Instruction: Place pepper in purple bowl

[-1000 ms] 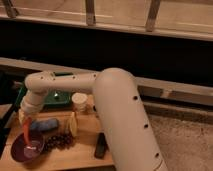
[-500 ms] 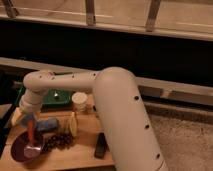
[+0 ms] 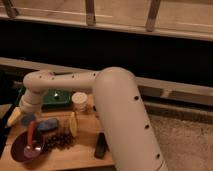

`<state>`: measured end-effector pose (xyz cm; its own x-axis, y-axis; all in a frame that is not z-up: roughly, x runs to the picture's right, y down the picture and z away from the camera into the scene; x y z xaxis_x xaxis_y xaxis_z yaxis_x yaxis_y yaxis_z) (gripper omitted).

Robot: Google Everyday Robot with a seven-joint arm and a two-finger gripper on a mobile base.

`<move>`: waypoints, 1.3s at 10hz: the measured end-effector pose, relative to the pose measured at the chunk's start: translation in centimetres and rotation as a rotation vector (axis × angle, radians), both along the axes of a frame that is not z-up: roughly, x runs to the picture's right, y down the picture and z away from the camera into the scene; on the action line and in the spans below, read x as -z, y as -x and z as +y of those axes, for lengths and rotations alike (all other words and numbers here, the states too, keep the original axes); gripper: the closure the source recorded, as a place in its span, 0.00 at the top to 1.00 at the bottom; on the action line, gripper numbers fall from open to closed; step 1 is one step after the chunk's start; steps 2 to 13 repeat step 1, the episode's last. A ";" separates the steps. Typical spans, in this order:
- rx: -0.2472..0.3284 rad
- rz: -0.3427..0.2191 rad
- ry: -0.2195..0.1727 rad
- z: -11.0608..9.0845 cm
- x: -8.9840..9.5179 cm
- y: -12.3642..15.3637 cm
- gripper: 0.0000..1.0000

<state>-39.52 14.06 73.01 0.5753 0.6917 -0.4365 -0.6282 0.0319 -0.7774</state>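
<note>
The red-orange pepper (image 3: 31,134) stands nearly upright, its lower end inside the dark purple bowl (image 3: 19,152) at the front left of the wooden table. My gripper (image 3: 24,116) is at the end of the white arm, right above the pepper's upper end and over the bowl's far rim. Whether the gripper still touches the pepper does not show.
A blue object (image 3: 48,124), a pile of dark grapes (image 3: 60,141) and a pale yellow banana-like piece (image 3: 73,124) lie right of the bowl. A white cup (image 3: 79,100) and a green tray (image 3: 55,98) stand behind. A black object (image 3: 101,145) lies front right.
The pepper has stayed about in place, its lower end in the purple bowl. The gripper has stayed about in place too.
</note>
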 end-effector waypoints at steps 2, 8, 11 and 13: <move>0.000 0.000 0.000 0.0 0.0 0.0 0.80; 0.000 0.000 0.000 0.0 0.0 0.0 0.80; 0.000 0.000 0.000 0.0 0.0 0.0 0.80; 0.000 0.000 0.000 0.0 0.0 0.0 0.80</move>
